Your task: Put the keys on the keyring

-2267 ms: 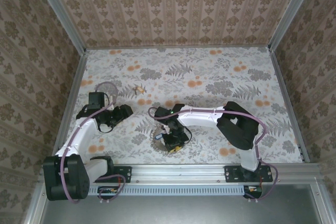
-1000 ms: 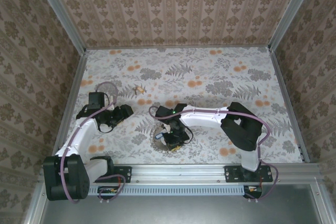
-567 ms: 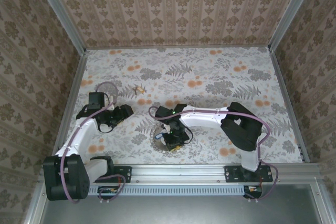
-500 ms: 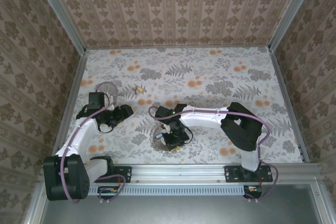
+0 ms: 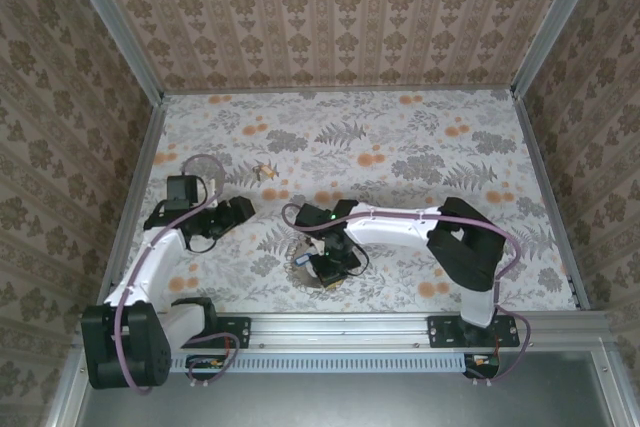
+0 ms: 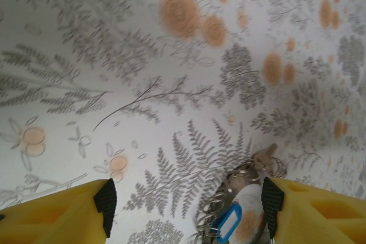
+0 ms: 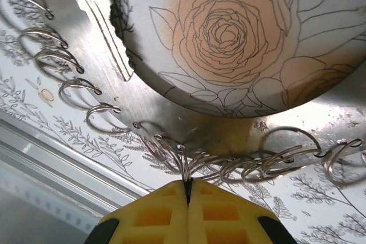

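Observation:
The keyring (image 5: 318, 269) is a round metal plate edged with several wire loops, lying near the table's front. My right gripper (image 5: 326, 269) hangs over it. In the right wrist view the plate (image 7: 171, 112) has an open hole in its middle, showing the rose-printed tablecloth, and my right gripper (image 7: 187, 184) is shut on one thin wire loop (image 7: 184, 164) at its rim. A blue-headed key (image 5: 300, 261) lies at the keyring's left edge. A brass-gold key (image 5: 266, 171) lies apart, further back. My left gripper (image 5: 240, 211) stands open to the left. Between its fingers the left wrist view catches the keyring (image 6: 243, 190) and the blue key (image 6: 227, 221).
Patterned walls and metal rails (image 5: 130, 217) close in the floral table on all sides. A metal rail (image 5: 340, 325) runs along the front edge just in front of the keyring. Open tabletop stretches across the back and right.
The right jaws have closed from a small gap onto the wire loop. The right arm shifted slightly. The left wrist rose a little, jaws unchanged.

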